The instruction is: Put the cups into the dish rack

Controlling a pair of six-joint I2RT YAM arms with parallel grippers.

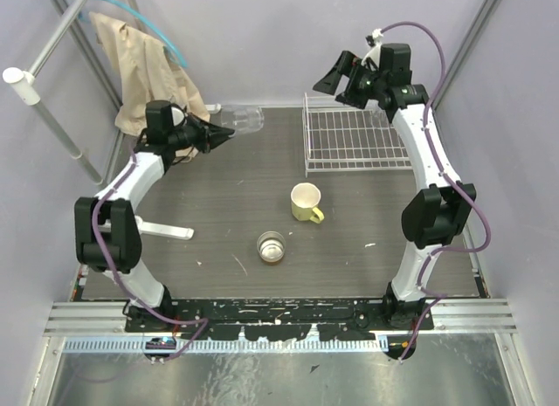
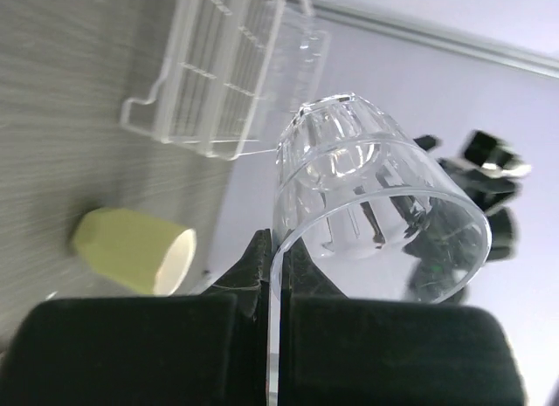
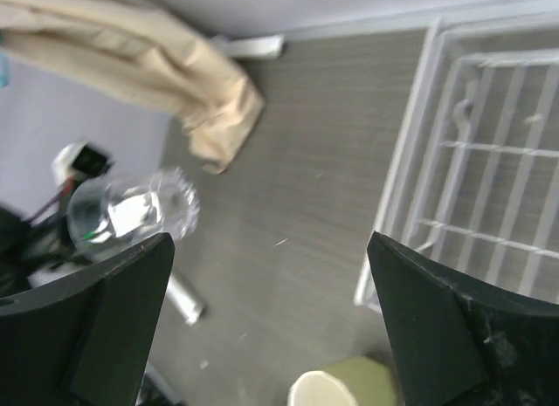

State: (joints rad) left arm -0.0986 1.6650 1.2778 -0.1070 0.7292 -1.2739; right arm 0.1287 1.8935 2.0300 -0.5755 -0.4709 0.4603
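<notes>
My left gripper (image 1: 229,132) is shut on the rim of a clear faceted tumbler (image 1: 246,121), holding it on its side above the table at the back left. In the left wrist view the tumbler (image 2: 367,196) fills the middle, its wall pinched between my fingers (image 2: 306,271). The white wire dish rack (image 1: 356,137) stands at the back right and holds clear tumblers. My right gripper (image 1: 339,79) is open and raised above the rack's far left corner. The pale yellow mug (image 1: 306,202) stands mid-table. The metallic-brown cup (image 1: 272,246) stands nearer the front. The other tumblers are partly in view in the rack.
A beige cloth (image 1: 144,65) hangs from a pole at the back left. A white bar (image 1: 164,230) lies on the table by the left arm. In the right wrist view the rack (image 3: 476,161) is at the right and the mug (image 3: 336,387) at the bottom.
</notes>
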